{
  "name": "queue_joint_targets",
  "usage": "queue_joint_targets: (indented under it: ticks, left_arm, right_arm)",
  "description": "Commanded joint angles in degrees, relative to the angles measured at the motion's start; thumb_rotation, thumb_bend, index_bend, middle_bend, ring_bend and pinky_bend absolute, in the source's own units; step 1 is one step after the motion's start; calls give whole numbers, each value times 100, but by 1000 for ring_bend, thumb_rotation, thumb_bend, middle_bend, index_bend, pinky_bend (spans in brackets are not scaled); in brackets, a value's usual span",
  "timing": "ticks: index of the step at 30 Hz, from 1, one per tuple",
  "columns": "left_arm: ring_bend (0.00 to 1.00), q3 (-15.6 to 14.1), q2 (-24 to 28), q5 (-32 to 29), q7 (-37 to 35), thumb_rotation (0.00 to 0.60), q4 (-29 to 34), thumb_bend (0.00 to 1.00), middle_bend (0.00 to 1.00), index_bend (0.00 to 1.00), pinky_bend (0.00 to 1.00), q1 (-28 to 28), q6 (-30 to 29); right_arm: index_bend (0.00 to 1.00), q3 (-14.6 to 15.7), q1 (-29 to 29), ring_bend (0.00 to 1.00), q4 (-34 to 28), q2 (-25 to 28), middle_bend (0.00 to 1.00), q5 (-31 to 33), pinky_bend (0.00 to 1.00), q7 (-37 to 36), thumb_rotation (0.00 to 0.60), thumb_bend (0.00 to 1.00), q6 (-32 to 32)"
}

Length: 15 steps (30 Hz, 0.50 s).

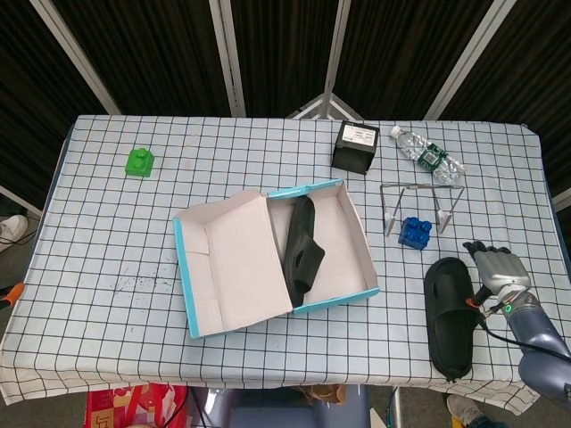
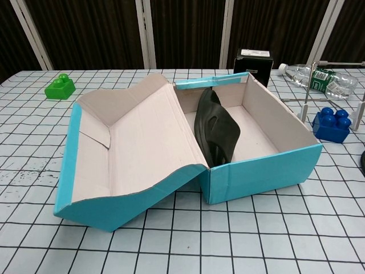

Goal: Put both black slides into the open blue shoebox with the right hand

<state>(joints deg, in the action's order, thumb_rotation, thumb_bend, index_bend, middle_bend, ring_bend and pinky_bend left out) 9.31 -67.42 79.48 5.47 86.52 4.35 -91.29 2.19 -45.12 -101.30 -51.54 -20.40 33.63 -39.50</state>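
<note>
Leaning on its edge inside the blue shoebox, one slide rests against the lid side. Another slide lies flat on the desk, right of the box. Just beside it, the right hand hangs empty, fingers apart.

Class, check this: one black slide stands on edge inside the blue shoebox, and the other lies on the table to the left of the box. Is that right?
Not quite. The second slide lies to the right of the shoebox, beside the right hand, as the head view shows. The first slide does stand on edge inside.
</note>
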Motion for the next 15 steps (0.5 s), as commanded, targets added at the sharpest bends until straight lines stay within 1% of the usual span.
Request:
queue_joint_targets:
  ticks: [1, 5, 7, 9, 15]
  left_arm:
    - [0, 19, -46, -57, 100, 600, -30, 217, 0, 94, 98, 23, 34]
    - [0, 29, -82, -90, 195, 600, -45, 218, 0, 93, 98, 41, 52]
    - [0, 36, -106, -111, 259, 600, -53, 218, 0, 94, 98, 53, 61]
    - [0, 42, -135, -139, 335, 600, -63, 218, 0, 94, 98, 65, 74]
    - [0, 55, -188, -185, 467, 600, -82, 218, 0, 94, 98, 83, 83]
  right_arm:
    - [45, 341, -345, 97, 331, -139, 53, 341, 70, 231, 600, 193, 380]
    - [30, 559, -590, 89, 510, -173, 53, 590, 69, 300, 600, 193, 659]
    - [12, 728, -785, 76, 610, -180, 50, 757, 68, 356, 600, 192, 858]
    - [2, 947, -1047, 64, 692, -161, 44, 929, 62, 460, 600, 193, 1091]
    - [0, 1862, -1993, 40, 918, -236, 31, 1592, 47, 619, 600, 192, 1740]
